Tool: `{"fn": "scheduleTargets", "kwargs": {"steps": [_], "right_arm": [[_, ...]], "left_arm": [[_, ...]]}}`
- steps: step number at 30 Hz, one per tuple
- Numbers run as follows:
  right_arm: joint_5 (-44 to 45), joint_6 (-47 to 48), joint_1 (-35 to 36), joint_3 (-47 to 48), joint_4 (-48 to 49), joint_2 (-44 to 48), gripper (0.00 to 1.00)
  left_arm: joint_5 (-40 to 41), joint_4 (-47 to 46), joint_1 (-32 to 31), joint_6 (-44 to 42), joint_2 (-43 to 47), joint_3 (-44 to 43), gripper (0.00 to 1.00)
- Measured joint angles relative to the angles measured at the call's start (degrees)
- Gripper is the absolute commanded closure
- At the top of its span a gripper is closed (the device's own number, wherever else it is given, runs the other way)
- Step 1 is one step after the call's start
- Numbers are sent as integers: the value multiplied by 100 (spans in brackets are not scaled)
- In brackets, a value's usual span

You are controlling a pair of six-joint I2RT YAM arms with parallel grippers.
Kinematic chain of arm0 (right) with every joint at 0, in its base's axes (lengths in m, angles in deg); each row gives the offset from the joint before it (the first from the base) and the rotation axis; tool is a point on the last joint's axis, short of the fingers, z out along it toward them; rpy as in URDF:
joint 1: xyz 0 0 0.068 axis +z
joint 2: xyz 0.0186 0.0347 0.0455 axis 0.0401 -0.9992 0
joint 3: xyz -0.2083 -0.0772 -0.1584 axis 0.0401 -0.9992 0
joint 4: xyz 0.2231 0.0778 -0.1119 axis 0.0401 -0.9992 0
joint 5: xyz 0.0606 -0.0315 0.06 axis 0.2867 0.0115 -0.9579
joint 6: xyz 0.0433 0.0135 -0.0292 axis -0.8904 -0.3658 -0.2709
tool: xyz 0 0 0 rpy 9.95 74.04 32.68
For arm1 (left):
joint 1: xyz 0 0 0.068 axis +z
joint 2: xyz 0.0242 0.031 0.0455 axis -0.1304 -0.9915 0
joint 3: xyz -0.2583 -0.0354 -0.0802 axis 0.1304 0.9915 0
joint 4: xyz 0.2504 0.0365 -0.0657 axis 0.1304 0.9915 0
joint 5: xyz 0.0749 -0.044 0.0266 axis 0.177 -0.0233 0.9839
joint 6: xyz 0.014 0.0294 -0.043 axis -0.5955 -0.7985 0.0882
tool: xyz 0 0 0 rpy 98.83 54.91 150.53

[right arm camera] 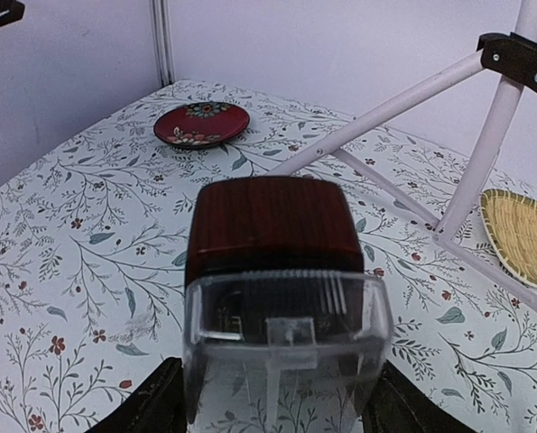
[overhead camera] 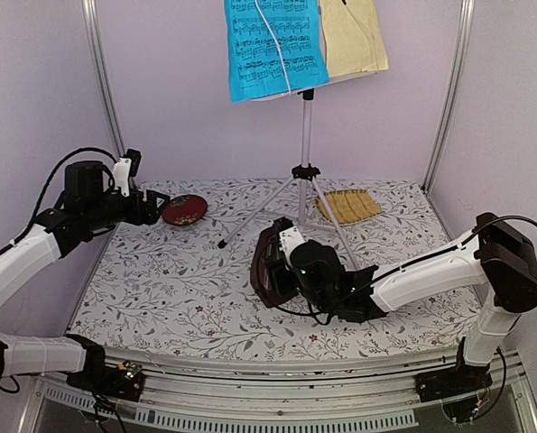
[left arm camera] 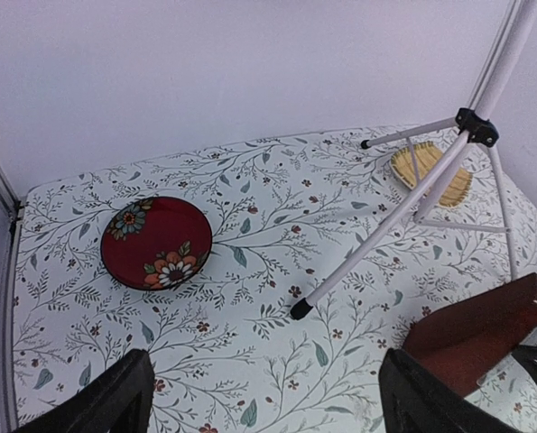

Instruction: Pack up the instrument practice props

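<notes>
looked like the metronome grab. metronome [right arm camera: 268, 225] sat mid table [overhead camera: 160, 298] by the music stand [overhead camera: 305, 135] legs, base between the fingers of the right tool [right arm camera: 273, 410]; clamped or loose, couldn't tell. left tool [left arm camera: 266, 401] wide, empty, near left edge. next: firm grip, clear the legs.

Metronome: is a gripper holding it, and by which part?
The right gripper straddles the metronome at its clear base end; whether it really grips there cannot be told. The left gripper is open and holds nothing.
</notes>
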Motion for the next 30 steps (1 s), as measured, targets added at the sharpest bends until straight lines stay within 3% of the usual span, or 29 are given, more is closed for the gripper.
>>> {"fn": "scheduleTargets", "kwargs": {"steps": [8, 15, 21, 23, 30], "right_arm": [[-205, 33, -26, -2, -254, -37, 21], [-264, 146, -26, -2, -293, -37, 1], [-264, 236, -24, -31, -382, 52, 1], [-269, 313, -24, -107, -501, 256, 1], [-525, 560, -26, -992, -1174, 2013, 1]], "left_arm": [[-2, 0, 0, 0, 0, 0, 11], [-7, 2, 0, 0, 0, 0, 12], [11, 2, 0, -2, 0, 0, 8], [33, 2, 0, -2, 2, 0, 2], [437, 7, 0, 7, 278, 26, 2]]}}
